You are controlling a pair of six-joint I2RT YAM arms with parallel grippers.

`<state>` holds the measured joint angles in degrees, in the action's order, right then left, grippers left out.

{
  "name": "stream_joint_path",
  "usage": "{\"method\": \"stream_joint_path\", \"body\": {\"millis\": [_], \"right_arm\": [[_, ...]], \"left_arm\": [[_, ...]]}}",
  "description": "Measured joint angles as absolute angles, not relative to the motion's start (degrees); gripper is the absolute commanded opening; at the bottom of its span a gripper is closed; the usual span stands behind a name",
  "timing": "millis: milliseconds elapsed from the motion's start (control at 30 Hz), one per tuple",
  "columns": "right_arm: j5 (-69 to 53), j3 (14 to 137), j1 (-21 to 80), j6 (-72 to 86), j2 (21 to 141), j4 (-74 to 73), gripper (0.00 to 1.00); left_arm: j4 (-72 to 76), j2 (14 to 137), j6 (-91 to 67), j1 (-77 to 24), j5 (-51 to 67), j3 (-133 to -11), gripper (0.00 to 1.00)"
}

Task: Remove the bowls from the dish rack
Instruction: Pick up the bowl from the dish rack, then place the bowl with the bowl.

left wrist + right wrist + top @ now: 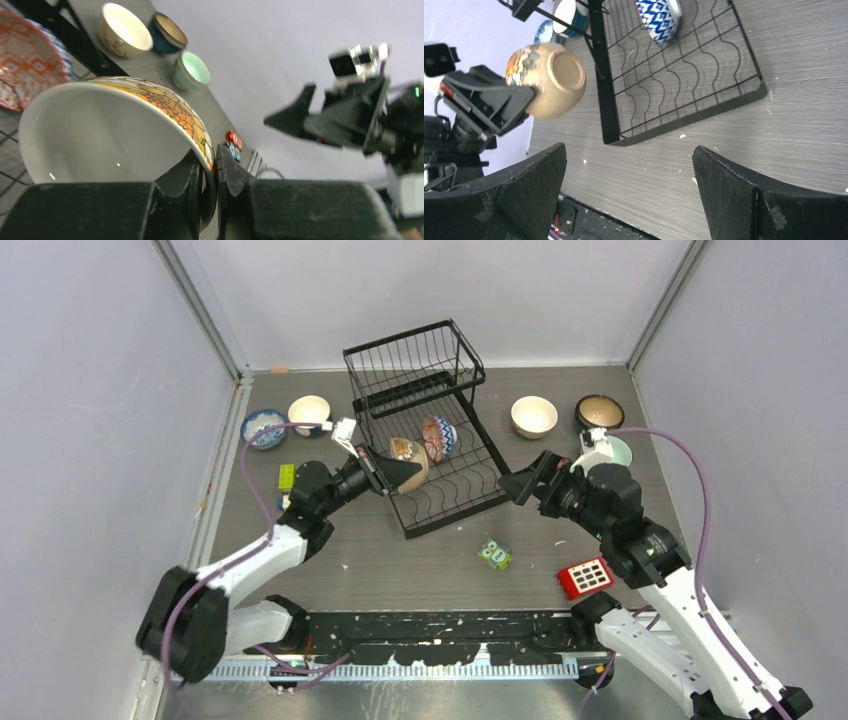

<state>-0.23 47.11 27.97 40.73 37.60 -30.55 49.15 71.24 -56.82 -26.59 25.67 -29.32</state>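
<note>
Left tool [384, 476] pinches the rim of a tan bowl [408, 462] with orange patterning, tilted at the left edge of the dish rack [450, 502]. Right tool [520, 475] gapes wide and empty just right of the rack.

One red-and-blue bowl [439, 438] leans on edge in the lower tray.

On the desk [400, 570], two bowls sit left of the rack: a blue-patterned bowl [263, 427] and a cream bowl [309, 413]. Three sit right of it: a pale bowl [533, 416], a dark bowl [599, 411] and a mint bowl [620, 451] partly behind the right arm.

That makes seven bowls.

Nearer the arms lie several toys, including a yellow-green block [287, 476], a green toy [494, 554] and a red block [585, 577].
</note>
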Motion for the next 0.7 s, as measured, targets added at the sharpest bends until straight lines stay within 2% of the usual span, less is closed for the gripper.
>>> {"method": "stream_joint_path", "body": {"millis": [300,500,700], "right_arm": [[-4.34,54.17,27.97,40.27,39.53,-34.48,1.00],[-9.69,62.94,27.97,33.50,42.81,-41.52,1.00],[-11.68,68.29,28.97,27.73,45.39,-47.11,1.00]], "left_arm": [[7.33,45.56,-33.43,-35.05,26.57,-35.83,0.00],[-16.38,39.46,-17.47,-37.71,24.10,-43.77,0.00],[-28.95,37.78,-6.48,-40.27,21.76,-47.07,0.00]]}}
